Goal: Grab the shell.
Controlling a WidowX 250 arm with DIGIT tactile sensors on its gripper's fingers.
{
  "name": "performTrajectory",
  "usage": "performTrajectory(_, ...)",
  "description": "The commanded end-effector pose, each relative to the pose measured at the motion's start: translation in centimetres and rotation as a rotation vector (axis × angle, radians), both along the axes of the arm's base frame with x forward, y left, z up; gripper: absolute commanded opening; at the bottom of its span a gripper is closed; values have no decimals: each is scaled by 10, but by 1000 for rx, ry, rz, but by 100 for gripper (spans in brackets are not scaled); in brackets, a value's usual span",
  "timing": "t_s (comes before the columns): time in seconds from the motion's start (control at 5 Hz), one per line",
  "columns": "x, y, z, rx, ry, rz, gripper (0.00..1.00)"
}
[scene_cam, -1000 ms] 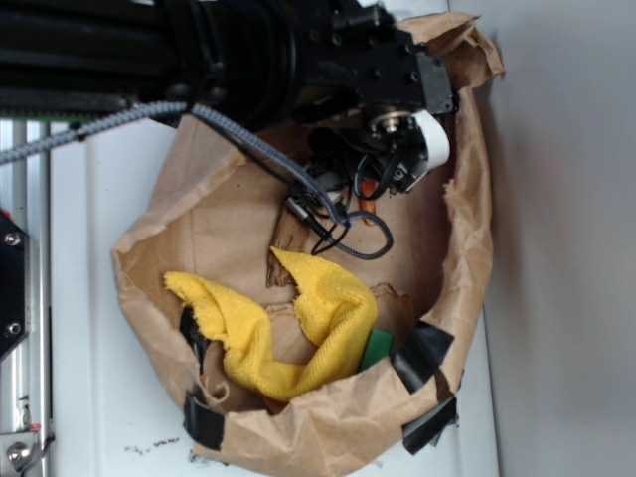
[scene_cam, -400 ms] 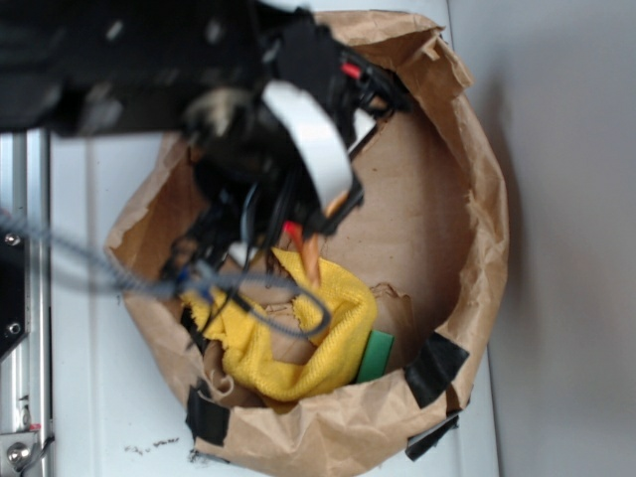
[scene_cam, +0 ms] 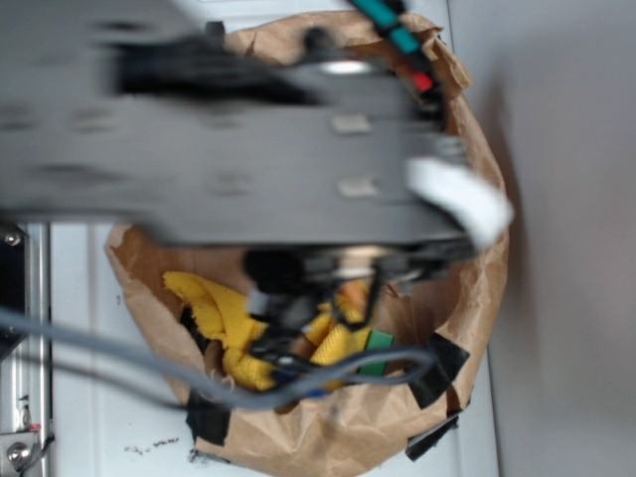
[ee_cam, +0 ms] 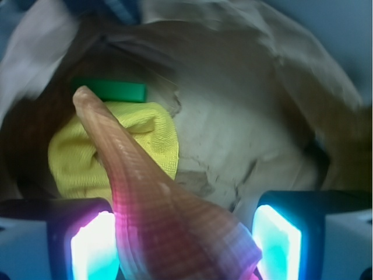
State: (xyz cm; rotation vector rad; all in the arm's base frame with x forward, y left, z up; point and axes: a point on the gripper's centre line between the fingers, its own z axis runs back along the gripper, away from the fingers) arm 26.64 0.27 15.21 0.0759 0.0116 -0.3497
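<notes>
In the wrist view the shell (ee_cam: 151,198) fills the middle. It is glossy orange-brown and ridged. Its wide end sits between the two lit pads, and its thin point reaches up and left over the yellow cloth (ee_cam: 76,157). My gripper (ee_cam: 183,251) is shut on the shell, with a pad touching each side of the wide end. In the exterior view my blurred arm (scene_cam: 248,149) covers most of the paper bag (scene_cam: 477,288). The grip itself is hard to make out there.
The brown paper bag's crumpled walls (ee_cam: 245,76) ring the whole area. A green block (ee_cam: 111,90) lies beside the cloth near the bag's wall. In the exterior view it shows as the green block (scene_cam: 376,353) by the yellow cloth (scene_cam: 224,308). Black tape (scene_cam: 442,358) patches the rim.
The arm swung from the bag's far side across to the side with the cloth, carrying the shell. It now looms larger and more blurred in the exterior view.
</notes>
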Motion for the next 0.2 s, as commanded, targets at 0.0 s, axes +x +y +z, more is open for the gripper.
performTrajectory(0.0, 19, 4, 11, -54, 30, 116, 0)
